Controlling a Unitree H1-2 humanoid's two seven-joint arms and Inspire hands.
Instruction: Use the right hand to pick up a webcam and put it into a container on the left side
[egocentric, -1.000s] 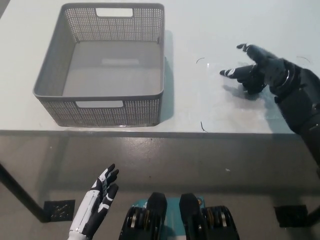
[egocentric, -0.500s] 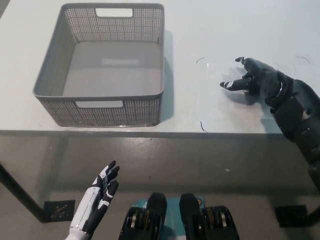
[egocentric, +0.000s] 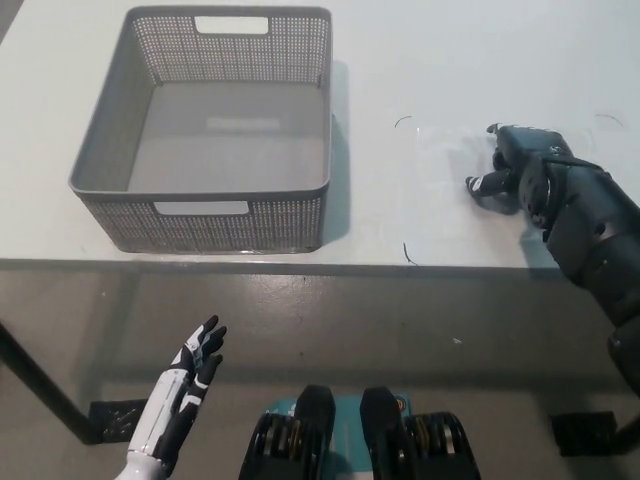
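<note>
The right hand, spread above the white table half a second ago with fingers reaching left, has now drawn back to the right and curled downward, its fingers bunched close to the tabletop. Whether they clasp anything cannot be told; the webcam is not visible as a separate object, and if it lies there it is hidden under the black hand. The left hand has shifted slightly left at the lower left, below the table's edge, and hangs with fingers spread and nothing in it. The grey perforated container sits on the left part of the table, well apart from the right hand, and nothing lies inside it. No brand, label or writing is legible anywhere.
</note>
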